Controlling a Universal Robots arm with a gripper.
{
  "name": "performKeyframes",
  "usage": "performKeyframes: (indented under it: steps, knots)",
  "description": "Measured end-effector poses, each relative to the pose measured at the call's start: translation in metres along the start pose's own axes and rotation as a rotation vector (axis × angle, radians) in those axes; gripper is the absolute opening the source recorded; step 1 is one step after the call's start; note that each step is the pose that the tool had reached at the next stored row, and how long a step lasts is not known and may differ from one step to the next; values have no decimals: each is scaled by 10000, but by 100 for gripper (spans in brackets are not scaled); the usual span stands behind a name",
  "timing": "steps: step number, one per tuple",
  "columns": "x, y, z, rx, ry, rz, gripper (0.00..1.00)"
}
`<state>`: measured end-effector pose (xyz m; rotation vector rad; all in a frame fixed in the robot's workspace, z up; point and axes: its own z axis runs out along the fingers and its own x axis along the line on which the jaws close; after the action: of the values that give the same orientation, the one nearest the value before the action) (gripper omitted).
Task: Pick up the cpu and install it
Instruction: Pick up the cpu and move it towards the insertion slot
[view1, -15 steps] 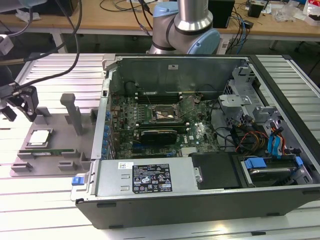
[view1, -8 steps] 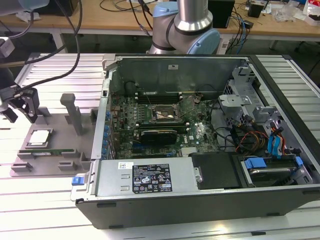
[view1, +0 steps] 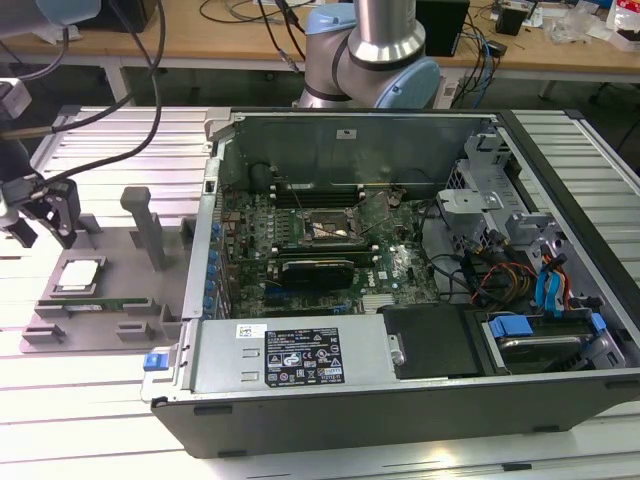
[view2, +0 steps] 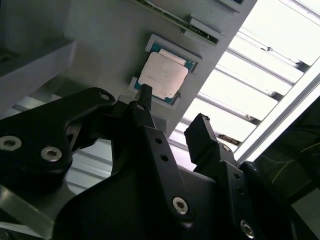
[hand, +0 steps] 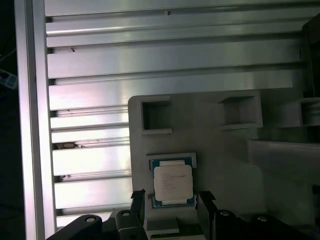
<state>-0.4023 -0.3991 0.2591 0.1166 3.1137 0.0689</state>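
Observation:
The cpu (view1: 78, 275) is a small square chip with a silver-grey top, lying flat in a recess of the grey tray (view1: 120, 255) at the exterior view's left. My gripper (view1: 42, 228) hangs just above and beside it, open, with nothing between its black fingers. In both wrist views the cpu (view2: 163, 75) (hand: 172, 181) sits just beyond the fingertips (view2: 145, 94), and the gripper (hand: 171, 200) is still above and to the side of it, without touching it. The motherboard's empty socket (view1: 330, 228) lies inside the open computer case (view1: 300, 360).
Upright grey posts (view1: 145, 225) stand on the tray close to the cpu. A black graphics card (view1: 317, 270) lies below the socket. Cables and drive bays (view1: 520, 270) crowd the case's right side. The table is ribbed aluminium (hand: 150, 65).

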Motion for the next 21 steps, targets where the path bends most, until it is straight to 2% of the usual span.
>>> performKeyframes:
  steps: [1, 2, 3, 4, 5, 6, 9, 21]
  knots:
    - [-4, 0, 12, -2, -1, 0, 54]
    - [-14, -1, 31, 38, -2, -1, 54]
    - [-24, -1, 34, 220, -17, -7, 54]
    - [-31, 1, 37, 462, -34, -13, 54]
    - [-38, 4, 46, 628, -47, -61, 54]
    - [-44, 7, 57, 677, -50, -191, 54]
    - [-50, 14, 84, 660, -40, -909, 54]
    - [-72, 12, 169, 659, -40, -949, 54]
